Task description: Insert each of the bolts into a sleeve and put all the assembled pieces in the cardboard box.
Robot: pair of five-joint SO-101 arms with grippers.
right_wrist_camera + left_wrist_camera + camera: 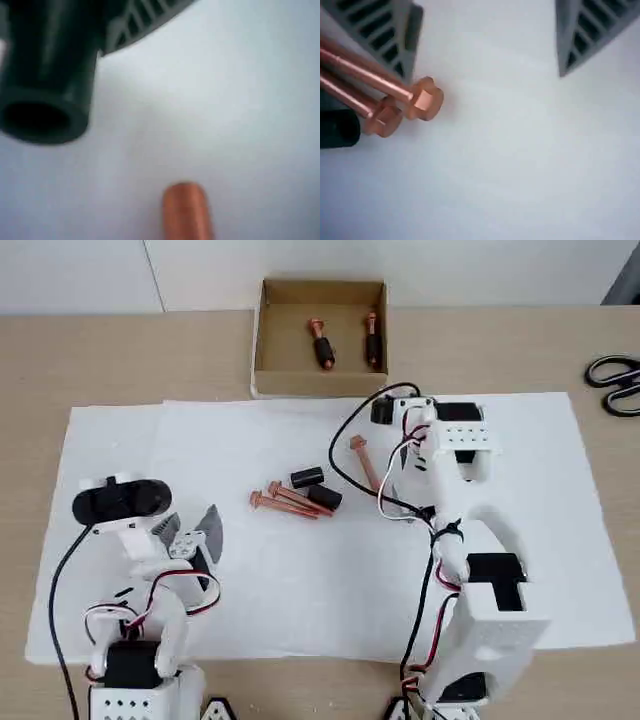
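Already two assembled pieces [322,344] in the cardboard box [322,285].

Both arms are chunky white printed-plastic shells with black servo blocks peeking through. The left arm [150,630] has a black oval camera pod [120,500] on its wrist and a thick black cable [55,600] down its side. The right arm [485,610] has a looping black lead [333,455] plus thin red, white and black wires [392,485]. The left gripper [484,75] has grey fingers [375,25] with slotted ribs.
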